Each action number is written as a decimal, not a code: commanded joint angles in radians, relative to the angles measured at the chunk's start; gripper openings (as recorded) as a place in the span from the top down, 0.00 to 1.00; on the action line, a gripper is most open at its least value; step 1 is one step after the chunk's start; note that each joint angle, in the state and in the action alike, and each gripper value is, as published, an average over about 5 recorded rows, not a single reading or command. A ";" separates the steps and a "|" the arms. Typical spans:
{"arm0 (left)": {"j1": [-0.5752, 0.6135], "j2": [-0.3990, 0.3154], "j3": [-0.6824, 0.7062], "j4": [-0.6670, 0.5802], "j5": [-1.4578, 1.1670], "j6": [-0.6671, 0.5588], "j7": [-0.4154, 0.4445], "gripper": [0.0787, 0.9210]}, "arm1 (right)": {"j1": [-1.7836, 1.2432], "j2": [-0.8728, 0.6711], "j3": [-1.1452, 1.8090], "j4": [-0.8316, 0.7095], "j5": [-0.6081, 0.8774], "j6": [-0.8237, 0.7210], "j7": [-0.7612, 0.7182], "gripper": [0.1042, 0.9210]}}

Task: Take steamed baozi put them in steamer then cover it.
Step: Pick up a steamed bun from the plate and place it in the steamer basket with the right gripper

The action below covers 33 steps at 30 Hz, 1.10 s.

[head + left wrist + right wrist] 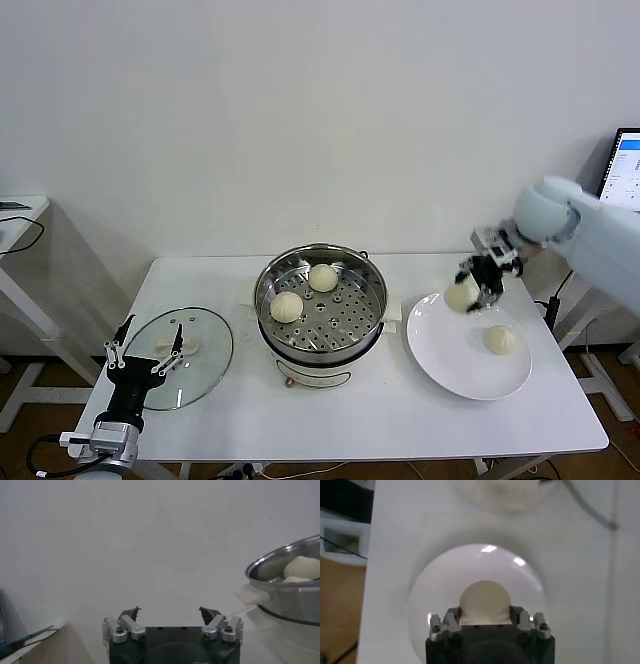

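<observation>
So we're about halfway: two baozi (286, 306) already sit on the steamer (321, 310) tray. The right pincer (470, 290) is clamped on a third bun (461, 294), held up over the white plate (440, 350), where one last bun (500, 339) waits. The left pincer (146, 356) hangs spread open and empty by the glass lid (205, 360) on the desk (330, 420). Lid isn't on yet.

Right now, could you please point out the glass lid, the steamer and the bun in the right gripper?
glass lid (205, 365), head view, bare glass.
steamer (371, 285), head view, steel wall.
bun in right gripper (461, 294), head view, its top.
</observation>
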 commanded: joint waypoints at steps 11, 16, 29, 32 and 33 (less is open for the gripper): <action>-0.002 0.005 -0.018 0.003 -0.008 0.001 0.003 0.12 | 0.306 0.388 -0.203 0.077 -0.094 0.405 0.042 0.27; -0.007 0.008 -0.027 0.007 -0.016 0.001 0.003 0.12 | 0.257 0.460 -0.208 0.060 -0.137 0.448 0.056 0.28; -0.017 0.011 -0.036 0.029 -0.021 -0.003 0.006 0.12 | 0.127 0.518 -0.254 0.079 -0.203 0.520 0.073 0.29; -0.017 0.012 -0.039 0.033 -0.021 -0.004 0.006 0.12 | 0.117 0.520 -0.259 0.087 -0.194 0.524 0.073 0.29; -0.018 0.013 -0.039 0.034 -0.021 -0.005 0.007 0.12 | 0.116 0.521 -0.261 0.089 -0.191 0.526 0.073 0.29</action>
